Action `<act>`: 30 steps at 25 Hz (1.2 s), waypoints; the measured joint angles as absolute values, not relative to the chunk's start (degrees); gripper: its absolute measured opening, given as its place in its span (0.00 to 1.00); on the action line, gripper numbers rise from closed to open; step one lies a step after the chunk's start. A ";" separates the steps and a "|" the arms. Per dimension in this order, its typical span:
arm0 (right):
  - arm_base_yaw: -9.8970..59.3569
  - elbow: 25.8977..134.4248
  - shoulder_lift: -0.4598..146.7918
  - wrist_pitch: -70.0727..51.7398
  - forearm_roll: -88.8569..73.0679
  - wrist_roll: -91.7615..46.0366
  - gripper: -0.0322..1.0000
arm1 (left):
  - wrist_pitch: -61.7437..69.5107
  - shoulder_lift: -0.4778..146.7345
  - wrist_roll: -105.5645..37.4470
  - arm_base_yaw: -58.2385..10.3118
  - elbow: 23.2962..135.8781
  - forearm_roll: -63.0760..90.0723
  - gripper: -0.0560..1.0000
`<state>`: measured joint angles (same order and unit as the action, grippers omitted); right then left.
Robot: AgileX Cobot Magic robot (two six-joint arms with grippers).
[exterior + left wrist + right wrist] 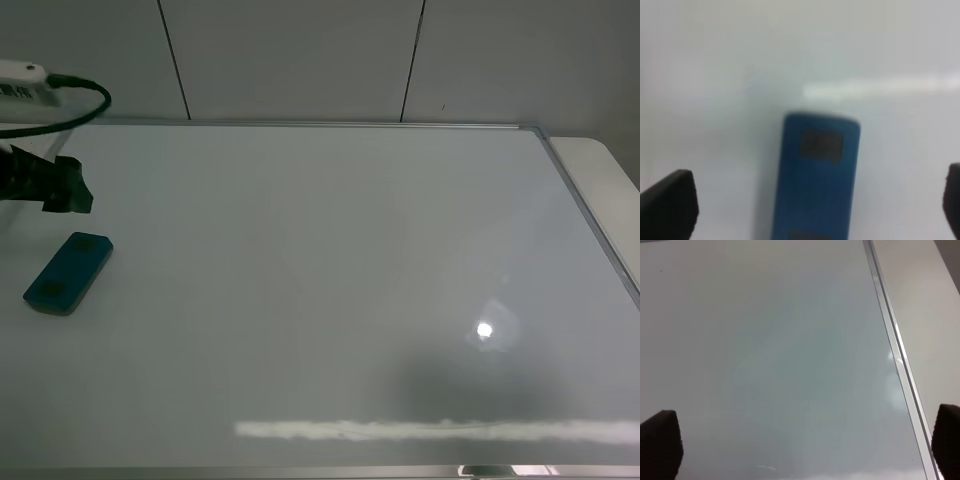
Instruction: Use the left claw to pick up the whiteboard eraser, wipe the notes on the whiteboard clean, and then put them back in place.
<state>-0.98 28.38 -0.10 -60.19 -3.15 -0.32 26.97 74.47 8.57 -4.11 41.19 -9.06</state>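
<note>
The whiteboard eraser lies flat on the whiteboard at the left edge of the exterior high frame, a little below mid-height. It is a teal rectangular block with rounded corners, set on a diagonal, its upper end leaning toward the right. Two dark square patches sit on its top face, one near each end. In the left wrist view the eraser looks bluer and blurred, lying between the two jaw tips and touching neither.

The left claw hangs at the far left, just above the eraser in the frame and apart from it. Its black arm comes in from the left edge, with a white housing and a looping black cable in the upper left corner. Its jaws stand spread wide, holding nothing.

The right gripper shows only in its own wrist view, jaws spread wide over bare board beside the silver frame.

The board's surface reads clean, with glare streaks near the lower edge. Past the frame at right lies a strip of pale bench.
</note>
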 joint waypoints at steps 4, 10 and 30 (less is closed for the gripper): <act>-0.98 28.38 -0.10 -60.19 -3.15 -0.32 0.99 | 30.70 58.70 8.57 -4.11 41.19 -9.06 0.99; -0.98 28.38 -0.10 -60.19 -3.15 -0.32 0.99 | 37.50 33.73 8.54 -4.11 41.18 -12.26 0.99; -0.98 28.38 -0.10 -60.19 -3.15 -0.32 0.99 | 65.40 -0.30 8.38 -4.11 39.56 -7.94 0.99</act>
<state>-0.98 28.38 -0.10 -60.19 -3.15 -0.32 65.40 -0.30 8.38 -4.11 39.56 -7.94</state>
